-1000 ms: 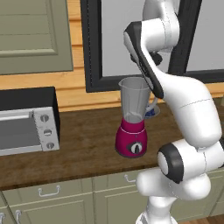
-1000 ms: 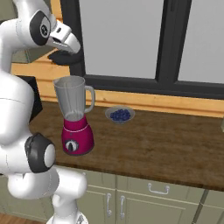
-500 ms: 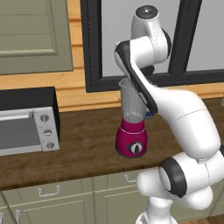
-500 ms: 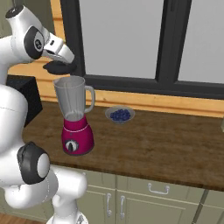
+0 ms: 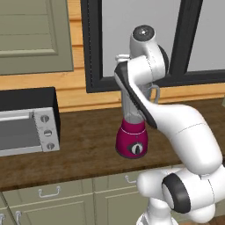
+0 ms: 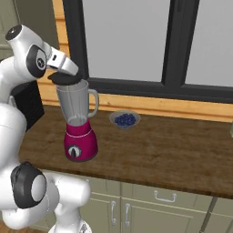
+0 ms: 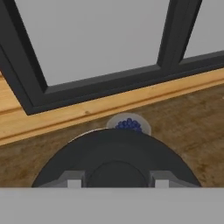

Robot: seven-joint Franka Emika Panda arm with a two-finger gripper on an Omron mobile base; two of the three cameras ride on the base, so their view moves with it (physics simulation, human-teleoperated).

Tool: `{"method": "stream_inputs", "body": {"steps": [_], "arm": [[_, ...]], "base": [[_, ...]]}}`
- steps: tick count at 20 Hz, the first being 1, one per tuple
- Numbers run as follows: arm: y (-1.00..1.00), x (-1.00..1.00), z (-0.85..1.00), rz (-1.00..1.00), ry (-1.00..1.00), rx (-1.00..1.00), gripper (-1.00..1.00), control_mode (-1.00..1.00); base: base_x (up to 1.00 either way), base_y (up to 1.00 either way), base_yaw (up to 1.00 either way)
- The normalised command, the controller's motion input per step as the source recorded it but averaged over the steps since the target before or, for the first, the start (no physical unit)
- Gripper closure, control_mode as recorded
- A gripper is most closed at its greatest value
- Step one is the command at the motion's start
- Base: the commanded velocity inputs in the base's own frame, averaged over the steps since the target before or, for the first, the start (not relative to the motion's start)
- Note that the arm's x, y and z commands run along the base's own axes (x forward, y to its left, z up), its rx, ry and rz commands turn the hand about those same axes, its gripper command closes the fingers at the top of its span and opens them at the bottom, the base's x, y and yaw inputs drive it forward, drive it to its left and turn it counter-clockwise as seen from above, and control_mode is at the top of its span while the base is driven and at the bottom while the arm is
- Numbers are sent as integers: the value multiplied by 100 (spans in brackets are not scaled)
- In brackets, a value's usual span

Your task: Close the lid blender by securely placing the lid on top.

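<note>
The blender (image 6: 81,144) stands on the counter, a magenta base with a black dial under a clear grey jar (image 6: 74,104) whose handle points right. My gripper (image 6: 63,75) is shut on the black round lid (image 6: 63,79), which sits level with the jar's rim and overhangs its left side. From the left base view my forearm covers most of the jar, and the magenta base (image 5: 132,141) shows below it. Seen from the hand, the lid (image 7: 114,153) spreads wide between my fingertips (image 7: 75,180), and the gripper (image 7: 117,180) grips its middle.
A small bowl of blueberries (image 6: 124,119) sits on the wooden counter (image 6: 173,150) behind and right of the blender, under the window. A black-and-silver toaster oven (image 5: 27,127) stands at the counter's left end. Cabinet drawers (image 6: 159,198) run along the front.
My hand has come down with the lid from well above the jar to the height of its rim, and the arm's upper joints have swung lower.
</note>
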Motion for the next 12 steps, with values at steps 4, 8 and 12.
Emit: {"method": "stream_inputs", "body": {"steps": [4, 8, 12], "arm": [[0, 4, 0, -5, 0, 0, 100, -100], [0, 0, 0, 0, 0, -1, 100, -100], [0, 1, -9, 0, 0, -3, 100, -100]], "base": [[0, 0, 0], [0, 0, 0], [0, 0, 0]]}}
